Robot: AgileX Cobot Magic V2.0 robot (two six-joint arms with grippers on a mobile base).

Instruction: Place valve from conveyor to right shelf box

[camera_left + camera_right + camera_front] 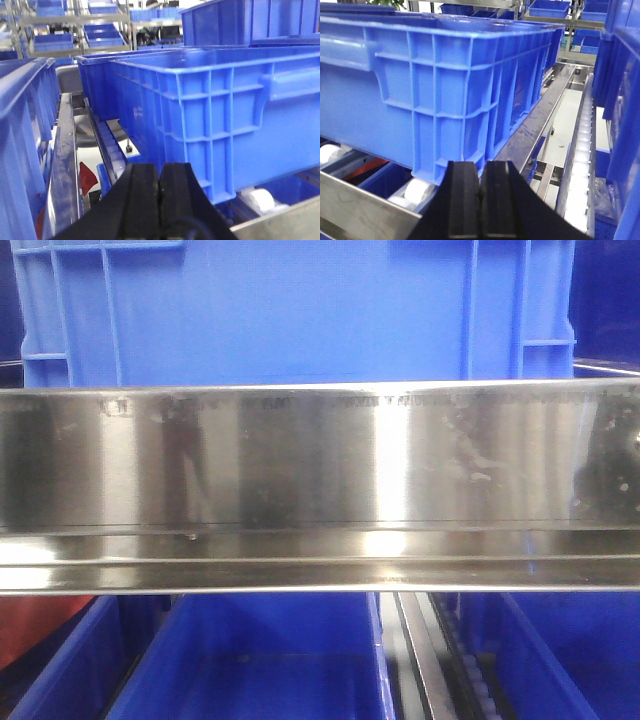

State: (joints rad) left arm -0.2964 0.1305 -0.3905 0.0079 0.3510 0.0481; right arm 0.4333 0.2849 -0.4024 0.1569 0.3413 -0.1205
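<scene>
Left wrist view: the left tool [159,200] is seen with its black pads pressed together and nothing between them, before a ribbed blue crate [220,115] set on white rollers [260,200]. The right tool [480,205] is likewise closed and empty — the same blue crate [435,85] is ahead of it. The right shelf's mirror-like front rail [320,470] fills the front view. The valve is seen in no view.

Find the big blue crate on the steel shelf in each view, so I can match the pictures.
Front view: blue crate fills the top, behind the steel rail.
Left wrist view: right half, above the shut left claw.
Right wrist view: left half, above the shut right claw.
Shared landmark: the crate's ribbed wall.
</scene>
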